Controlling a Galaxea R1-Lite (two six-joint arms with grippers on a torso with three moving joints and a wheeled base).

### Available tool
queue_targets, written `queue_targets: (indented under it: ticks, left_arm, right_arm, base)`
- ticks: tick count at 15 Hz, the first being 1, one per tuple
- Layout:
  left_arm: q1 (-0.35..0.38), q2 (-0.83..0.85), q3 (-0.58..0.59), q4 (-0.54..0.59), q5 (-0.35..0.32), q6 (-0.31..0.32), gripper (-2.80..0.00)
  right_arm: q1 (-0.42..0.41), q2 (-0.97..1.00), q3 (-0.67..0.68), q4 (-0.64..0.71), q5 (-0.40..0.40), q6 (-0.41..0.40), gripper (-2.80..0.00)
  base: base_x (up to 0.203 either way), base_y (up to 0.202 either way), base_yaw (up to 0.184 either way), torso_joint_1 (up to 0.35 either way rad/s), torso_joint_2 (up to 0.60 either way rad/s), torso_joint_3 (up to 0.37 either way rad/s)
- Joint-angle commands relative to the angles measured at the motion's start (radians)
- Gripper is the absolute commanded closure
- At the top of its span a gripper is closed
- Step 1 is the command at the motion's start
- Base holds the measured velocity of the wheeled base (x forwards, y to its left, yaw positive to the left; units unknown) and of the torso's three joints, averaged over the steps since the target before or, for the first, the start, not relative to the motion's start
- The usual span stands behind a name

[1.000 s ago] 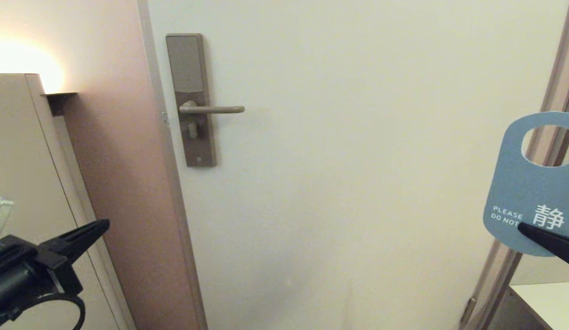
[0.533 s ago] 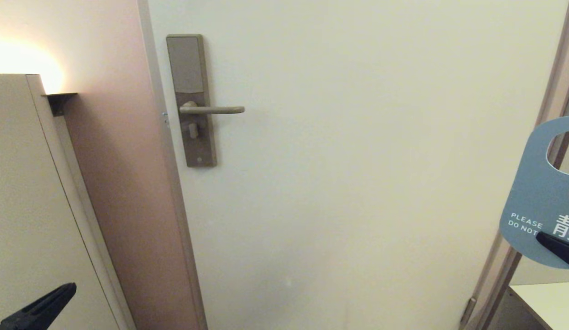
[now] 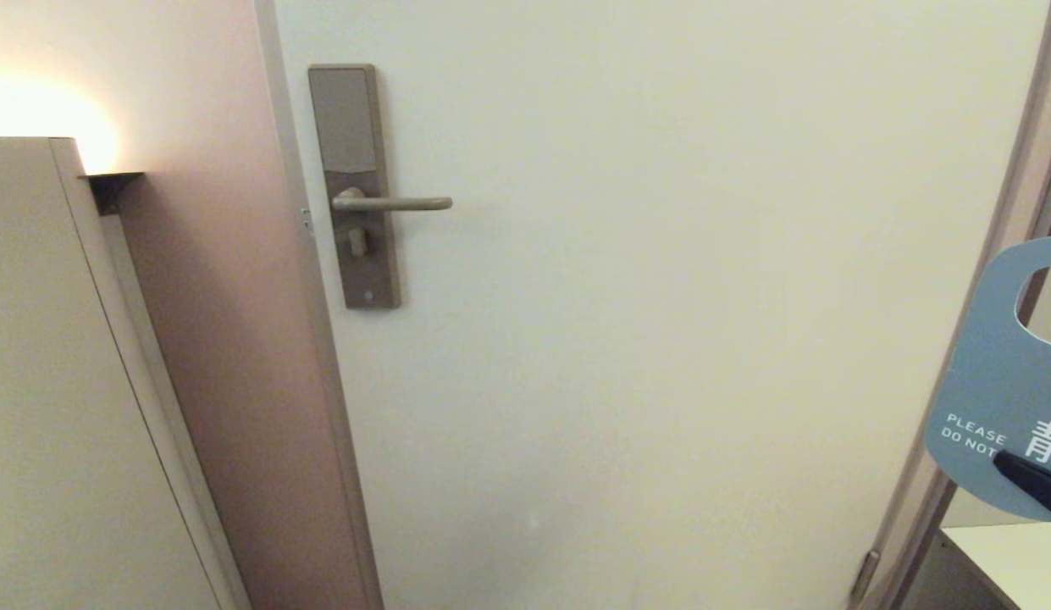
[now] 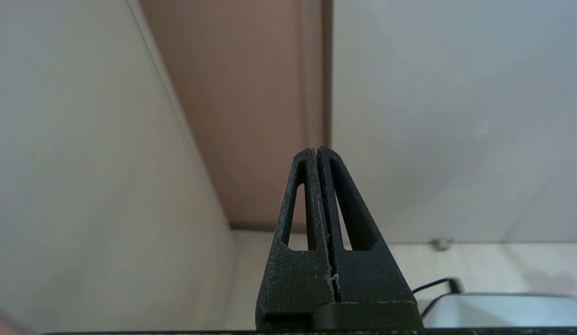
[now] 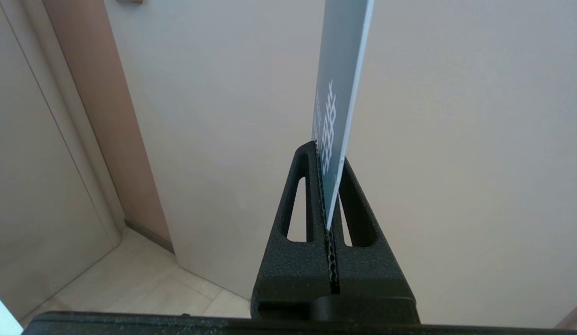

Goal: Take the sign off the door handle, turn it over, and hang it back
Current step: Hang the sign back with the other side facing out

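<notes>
Blue flat sign pinched in right gripper, left gripper closed empty, brushed-metal door handle bare.

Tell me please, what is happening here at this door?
The robot's right gripper is shut on the bottom edge of a blue sign, holding it upright at the right side, away from the door. The blue face with white lettering faces the robot's head. The door handle is bare; nothing hangs on it. The left gripper is shut and empty, low down, out of the head view. So the sign is off the handle and not yet hung back.
</notes>
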Motion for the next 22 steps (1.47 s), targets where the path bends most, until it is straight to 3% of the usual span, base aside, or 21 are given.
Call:
queue_targets:
  ticks: [1,3,7,13,17,20,22]
  left_arm:
    - [0.0,-0.042,0.001,0.017,-0.009,0.022,0.0]
    - [0.0,-0.041,0.001,0.022,-0.016,0.056,0.0]
    - [-0.001,-0.043,0.001,0.023,-0.017,0.063,0.0]
    - [-0.001,-0.043,0.003,0.022,-0.014,0.027,0.0]
    - [-0.003,-0.044,0.001,0.022,-0.01,0.015,0.0]
    - [-0.11,-0.112,0.002,0.023,-0.011,0.01,0.0]
    - [-0.111,-0.164,0.001,0.021,-0.008,-0.019,0.0]
  right_arm:
    - [0.0,0.0,0.009,-0.003,0.005,0.0,0.0]
    - [0.0,-0.009,0.036,-0.003,0.005,-0.002,0.0]
    - [0.0,-0.056,0.129,-0.001,0.005,0.001,0.0]
    - [0.0,-0.225,0.204,0.085,-0.017,-0.001,0.0]
    - [0.0,-0.423,0.196,0.264,-0.121,-0.002,0.0]
    - [0.0,-0.539,0.166,0.443,-0.259,-0.002,0.0]
    - [0.001,-0.536,0.16,0.465,-0.32,0.0,0.0]
  base:
    - [0.0,0.0,0.0,0.0,0.0,0.0]
    - [0.0,0.0,0.0,0.0,0.0,0.0]
    - [0.0,0.0,0.0,0.0,0.0,0.0]
    - [0.0,0.0,0.0,0.0,0.0,0.0]
    - [0.0,0.0,0.0,0.0,0.0,0.0]
    - [0.0,0.0,0.0,0.0,0.0,0.0]
    - [0.0,0.0,0.0,0.0,0.0,0.0]
